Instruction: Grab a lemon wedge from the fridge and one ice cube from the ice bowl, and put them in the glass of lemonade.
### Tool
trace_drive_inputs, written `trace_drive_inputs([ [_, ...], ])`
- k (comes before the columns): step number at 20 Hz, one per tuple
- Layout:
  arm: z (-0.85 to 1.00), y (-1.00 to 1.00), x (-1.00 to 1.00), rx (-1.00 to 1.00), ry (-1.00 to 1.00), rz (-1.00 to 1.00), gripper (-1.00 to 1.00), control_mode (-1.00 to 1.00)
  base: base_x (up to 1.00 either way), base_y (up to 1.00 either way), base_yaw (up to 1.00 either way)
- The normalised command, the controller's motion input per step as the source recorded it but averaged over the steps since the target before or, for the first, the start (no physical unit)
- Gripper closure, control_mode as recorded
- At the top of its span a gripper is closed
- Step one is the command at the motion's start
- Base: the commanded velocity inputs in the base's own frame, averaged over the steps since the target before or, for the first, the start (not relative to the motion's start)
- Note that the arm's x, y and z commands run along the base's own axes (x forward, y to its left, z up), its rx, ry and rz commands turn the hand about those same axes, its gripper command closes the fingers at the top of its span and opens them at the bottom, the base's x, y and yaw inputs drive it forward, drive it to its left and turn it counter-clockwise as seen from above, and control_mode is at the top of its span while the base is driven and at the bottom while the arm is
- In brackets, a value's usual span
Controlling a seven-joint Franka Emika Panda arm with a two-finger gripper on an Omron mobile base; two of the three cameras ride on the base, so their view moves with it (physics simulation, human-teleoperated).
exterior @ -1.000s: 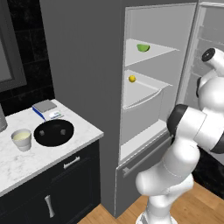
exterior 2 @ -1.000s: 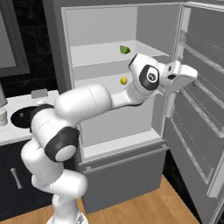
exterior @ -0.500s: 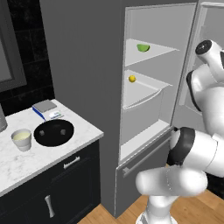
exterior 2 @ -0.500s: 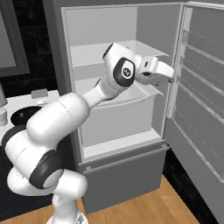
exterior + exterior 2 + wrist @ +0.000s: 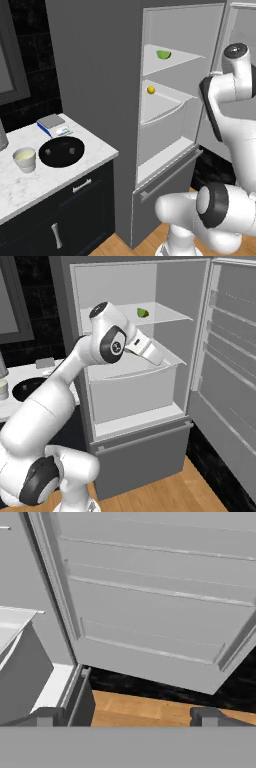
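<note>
Fridge [image 5: 125, 466] wide open, arm out front

Pincer [image 5: 125, 716] tips spread apart with nothing between; lemon wedge [image 5: 143, 313] sits near the top shelf's front edge, open space around it.

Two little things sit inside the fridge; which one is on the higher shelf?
The small lime-green lemon wedge sits on the top shelf; the small round yellow ball lies one shelf below.

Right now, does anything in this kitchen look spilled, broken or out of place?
Nothing stands out. The fridge door is wide open, the lemon wedge lies on the top shelf, a small yellow ball on the shelf below. The ice bowl and glass of lemonade stand upright on the counter.
</note>
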Motion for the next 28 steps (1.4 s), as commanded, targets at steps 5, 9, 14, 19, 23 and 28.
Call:
trace_drive_inputs([
  [5,0.0,0.64,-0.93,0.13,0.0,0.1,-1.0,-1.0,0.0,0.0,0.0],
  [9,0.15,0.49,-1.0,0.05,0.0,0.16,-1.0,-1.0,0.0,0.0,0.0],
  [14,-0.02,0.63,-0.92,0.16,0.0,0.18,-1.0,-1.0,0.0,0.0,0.0],
  [19,-0.01,0.29,-0.74,0.03,-0.02,0.15,-1.0,-1.0,0.0,0.0,0.0],
  [23,0.01,0.21,-0.19,0.0,0.0,0.09,-1.0,-1.0,0.0,0.0,0.0],
  [28,0.0,0.17,0.0,0.0,0.0,0.1,-1.0,-1.0,0.0,0.0,0.0],
])
